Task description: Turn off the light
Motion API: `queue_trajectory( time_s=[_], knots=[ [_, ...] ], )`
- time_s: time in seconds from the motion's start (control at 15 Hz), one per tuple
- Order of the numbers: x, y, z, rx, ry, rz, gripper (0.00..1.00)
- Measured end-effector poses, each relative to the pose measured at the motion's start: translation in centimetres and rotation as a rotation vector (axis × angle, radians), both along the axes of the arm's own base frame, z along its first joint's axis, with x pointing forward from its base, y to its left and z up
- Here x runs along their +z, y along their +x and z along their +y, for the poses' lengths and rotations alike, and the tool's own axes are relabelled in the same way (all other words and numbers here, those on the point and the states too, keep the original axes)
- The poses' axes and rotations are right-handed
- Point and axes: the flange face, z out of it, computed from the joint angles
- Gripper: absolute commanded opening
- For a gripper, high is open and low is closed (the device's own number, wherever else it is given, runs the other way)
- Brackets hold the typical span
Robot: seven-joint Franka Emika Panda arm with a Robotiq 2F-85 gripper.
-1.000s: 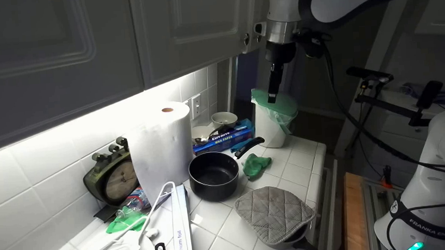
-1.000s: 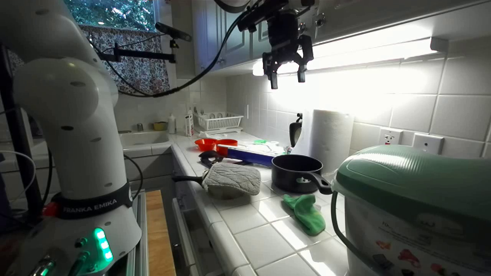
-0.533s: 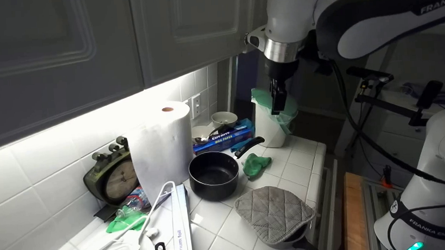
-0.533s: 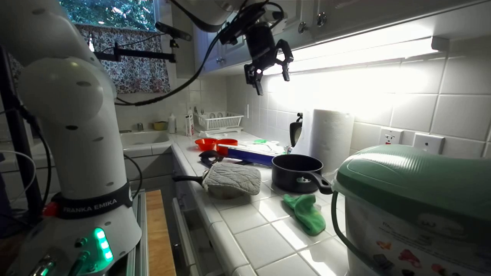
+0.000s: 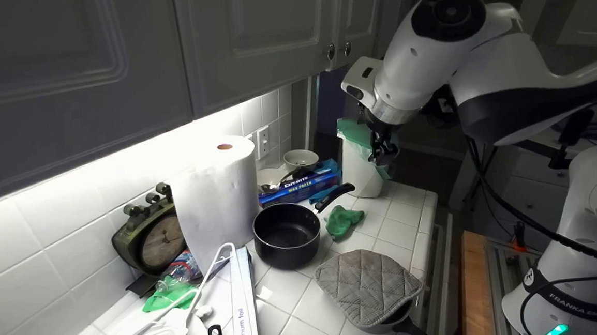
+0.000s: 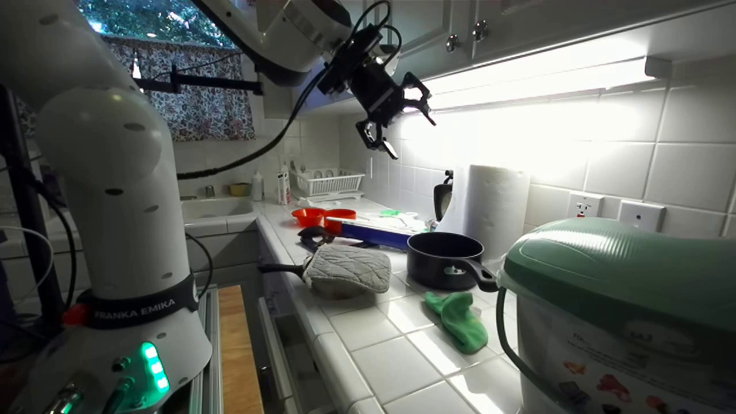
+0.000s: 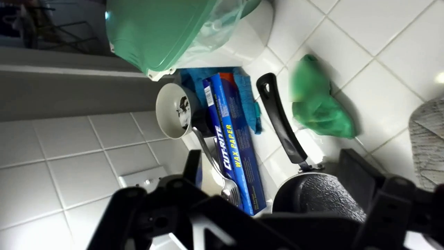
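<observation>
The light (image 6: 552,80) is a long strip lamp under the wall cabinets, glowing bright white in an exterior view. Its glow washes the tiled wall in both exterior views. My gripper (image 6: 412,135) is open and empty, high above the counter, tilted with its fingers pointing down toward the wall. In that view it overlaps the light's near-window end; I cannot tell the distance between them. The gripper also shows before the green-lidded bin in an exterior view (image 5: 383,152). In the wrist view its fingers stand wide apart (image 7: 272,154), nothing between them. The light's fixture is out of the wrist view.
A switch plate (image 5: 263,141) is on the wall behind the paper towel roll (image 5: 222,193); a wall plate also shows in the wrist view (image 7: 145,177). The bin (image 6: 621,276), black pot (image 6: 445,259), wax paper box (image 7: 232,146) and oven mitt (image 6: 351,267) stand on the counter. Cabinets (image 5: 264,29) hang above.
My gripper has come lower and swung away from the cabinets, tilting so that its fingers turn toward the wall. The arm's elbow has lowered. The light stays lit.
</observation>
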Motion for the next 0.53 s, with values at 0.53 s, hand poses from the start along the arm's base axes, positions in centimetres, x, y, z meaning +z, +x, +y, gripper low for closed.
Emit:
queue_trajectory(
  time_s=[0.53],
  knots=[
    [-4.9, -0.7, -6.0, 0.352, -0.256, -0.066, 1.00]
  ],
)
